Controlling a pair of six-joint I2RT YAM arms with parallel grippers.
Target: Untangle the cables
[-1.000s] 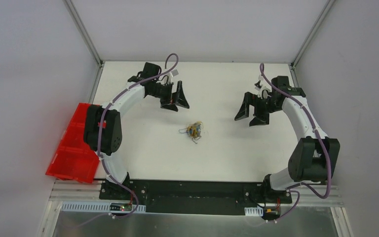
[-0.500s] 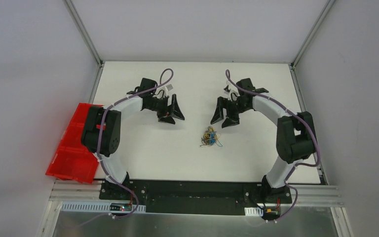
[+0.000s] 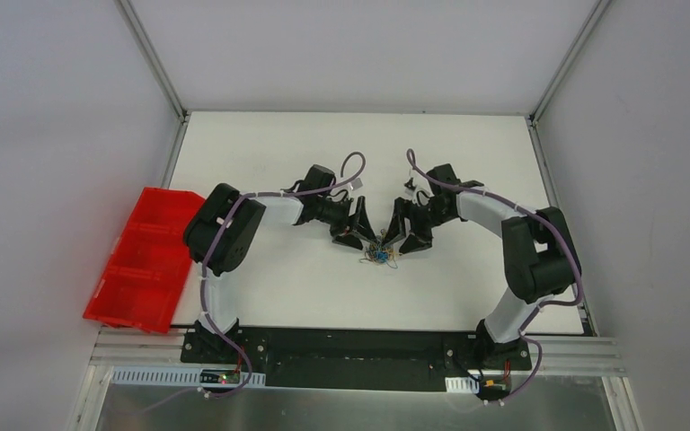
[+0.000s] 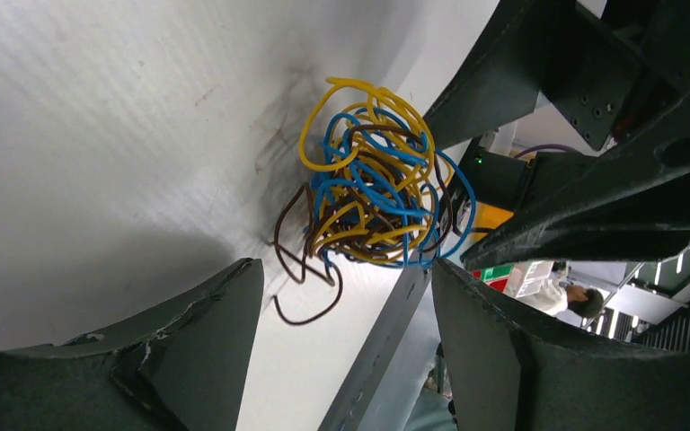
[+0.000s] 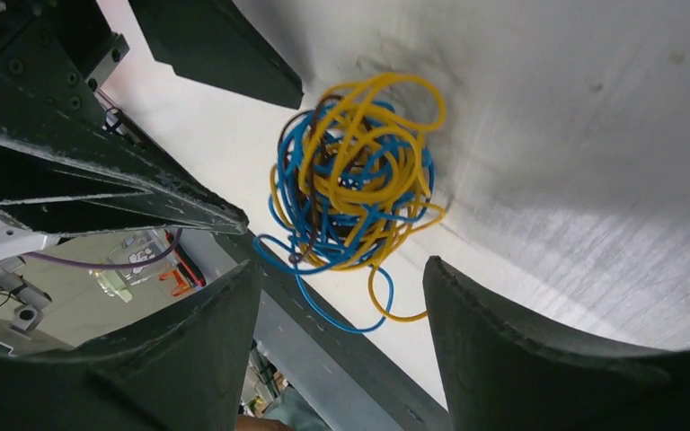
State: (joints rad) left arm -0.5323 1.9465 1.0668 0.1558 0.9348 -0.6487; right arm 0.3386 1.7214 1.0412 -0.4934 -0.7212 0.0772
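**Cables**: one small knotted ball of yellow, blue and dark brown strands. It lies on the white bench about mid-width, directly between the two hands.

**Left hand**: fingers spread, nothing between them. The tips are just beside the ball on its left. In the left wrist view the ball sits beyond the tips, not inside the gap.

**Right hand**: also spread and empty, with its tips just beside the ball on the right. I cannot tell whether either tip touches a strand.

**Handling (judged):**
- Very light. The whole ball probably slides or lifts if only one side is pulled.
- The strands are thin and springy and hold their curl.
- They are likely to slip from flat pads unless fully pinched.
- Not fragile, but a hard tug would likely tighten the knot.

**Where to take hold (judged):** the loose ends outside the ball.
- A brown loop trails free toward the left hand and looks the best bite on that side.
- A blue tail and a yellow tail stick out toward the right hand.
- Each hand should pinch a single strand low at the bench, close to where it leaves the ball, then draw apart slowly.
- Avoid the core, since a grip there traps all three colours together.
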